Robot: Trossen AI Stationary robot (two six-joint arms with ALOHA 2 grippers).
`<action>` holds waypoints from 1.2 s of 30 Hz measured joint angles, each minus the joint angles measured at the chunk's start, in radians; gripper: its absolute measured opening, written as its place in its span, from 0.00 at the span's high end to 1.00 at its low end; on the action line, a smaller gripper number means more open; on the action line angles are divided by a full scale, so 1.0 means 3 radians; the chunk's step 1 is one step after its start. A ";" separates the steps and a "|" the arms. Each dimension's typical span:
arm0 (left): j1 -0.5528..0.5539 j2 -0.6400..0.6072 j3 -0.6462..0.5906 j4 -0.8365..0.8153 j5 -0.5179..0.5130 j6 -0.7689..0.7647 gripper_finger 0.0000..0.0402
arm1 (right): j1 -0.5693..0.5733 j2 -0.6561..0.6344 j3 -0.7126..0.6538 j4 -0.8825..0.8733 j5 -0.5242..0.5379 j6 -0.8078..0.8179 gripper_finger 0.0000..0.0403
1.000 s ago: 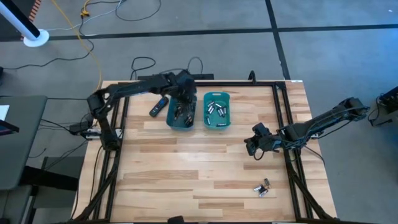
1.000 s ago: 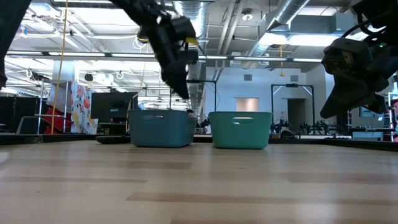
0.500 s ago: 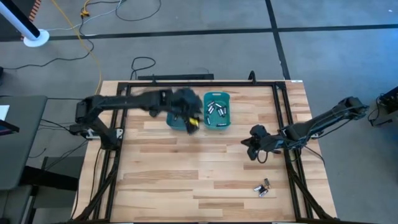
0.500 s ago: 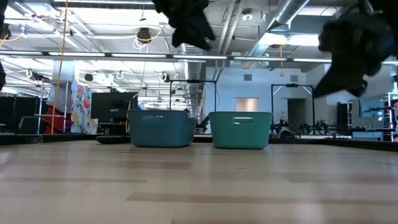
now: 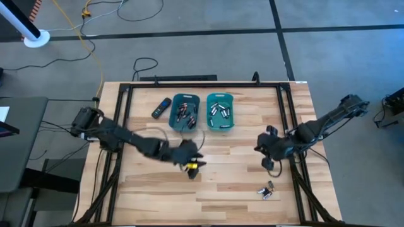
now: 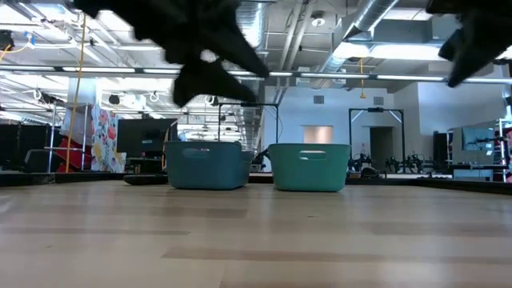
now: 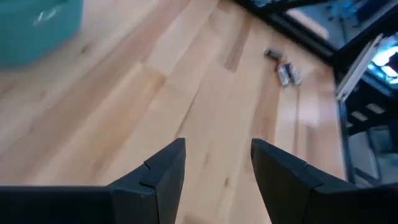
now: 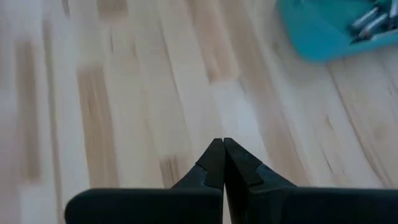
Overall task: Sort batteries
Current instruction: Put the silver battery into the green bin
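Two teal bins stand at the table's far middle. The left bin (image 5: 185, 112) holds dark batteries, the right bin (image 5: 219, 112) silvery ones (image 8: 367, 18). A few loose batteries (image 5: 266, 190) lie on the wood near the right front, also seen in the left wrist view (image 7: 283, 68). My left gripper (image 5: 191, 169) hangs open over the table's middle, nearer than the bins, with nothing between its fingers (image 7: 217, 162). My right gripper (image 5: 264, 148) is shut and empty (image 8: 222, 146), up above the wood right of the bins and farther than the loose batteries.
A flat black remote-like device (image 5: 161, 107) lies left of the left bin. A black frame (image 5: 287, 113) runs round the tabletop. Bare wood spreads across the near half of the table (image 5: 158, 195). In the low view both bins (image 6: 206, 164) (image 6: 310, 166) stand side by side.
My left gripper has swung from above the left bin toward the table's near edge and a little right, rolling, and has stayed open. My right gripper has risen and rolled, staying shut. The bins and loose batteries have not moved.
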 joint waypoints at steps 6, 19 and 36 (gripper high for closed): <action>-0.0389 -0.0003 -0.0218 -0.0029 -0.0393 -0.0204 0.56 | 0.0380 0.0579 0.0293 -0.0615 -0.0098 -0.0013 0.95; -0.0455 -0.0003 -0.0226 -0.0216 -0.0382 0.0012 0.56 | 0.0991 0.1332 0.0415 -0.0259 -0.0535 0.0222 0.94; -0.0442 -0.0003 -0.0226 -0.0216 -0.0382 -0.0172 0.56 | 0.1391 0.1379 0.0176 0.0062 -0.0524 0.0407 0.47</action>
